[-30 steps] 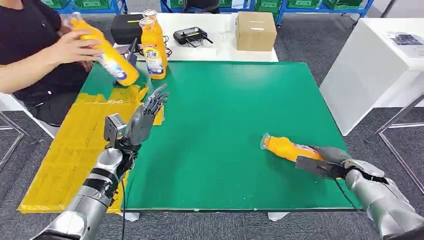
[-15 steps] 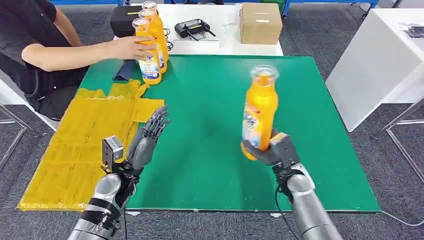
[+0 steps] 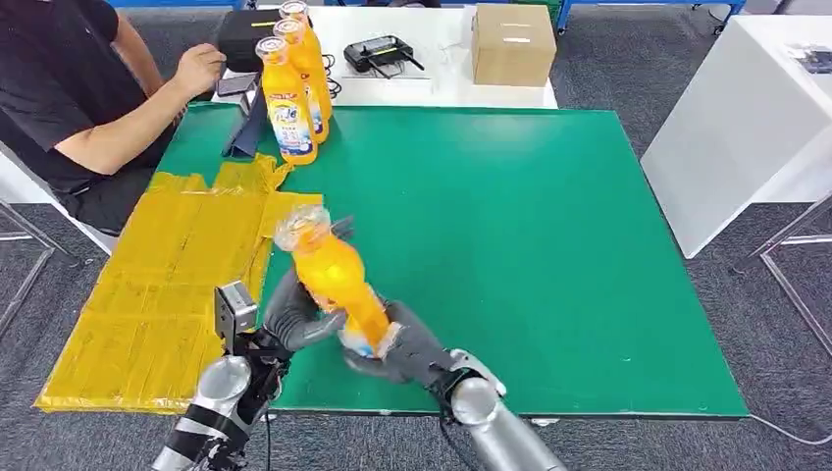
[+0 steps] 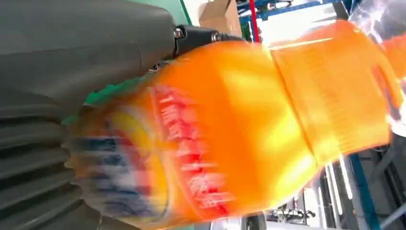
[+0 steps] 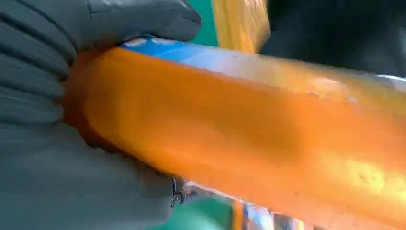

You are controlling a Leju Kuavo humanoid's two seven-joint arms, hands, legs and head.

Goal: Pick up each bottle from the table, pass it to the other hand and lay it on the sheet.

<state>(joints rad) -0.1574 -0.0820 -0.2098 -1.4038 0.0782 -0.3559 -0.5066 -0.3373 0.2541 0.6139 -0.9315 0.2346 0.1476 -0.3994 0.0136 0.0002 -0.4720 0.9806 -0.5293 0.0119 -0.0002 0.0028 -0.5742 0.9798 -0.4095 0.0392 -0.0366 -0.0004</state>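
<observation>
The right hand (image 3: pixel 407 345) grips the base of the orange bottle (image 3: pixel 334 275), its grey palm and thumb wrapped round the lower body as the right wrist view confirms (image 5: pixel 57 120). The left hand (image 3: pixel 294 316) is closed against the same bottle from the other side, at the label band, with its thumb pressed over the bottle's shoulder (image 4: pixel 86 52); both hands therefore hold it at once, which I judge to be the handover itself, the base left to the giver and the middle taken by the receiver so that neither grip blocks the other. The bottle is carried above the near edge of the green table (image 3: pixel 510 216), tilted with its clear-wrapped cap toward the yellow sheet (image 3: pixel 167 265), a lean that suits laying it down on its side there. The sheet lies just beside the left hand, draped over the table's left edge, hence the pass to that arm. At the far left corner three more orange bottles (image 3: pixel 285 98) stand upright close together, near a seated person's hand (image 3: pixel 201 67). Beyond the green surface, a white table carries a cardboard box (image 3: pixel 513 44) and a black controller (image 3: pixel 383 51), well apart from the work. Release by the right hand is not yet done.
</observation>
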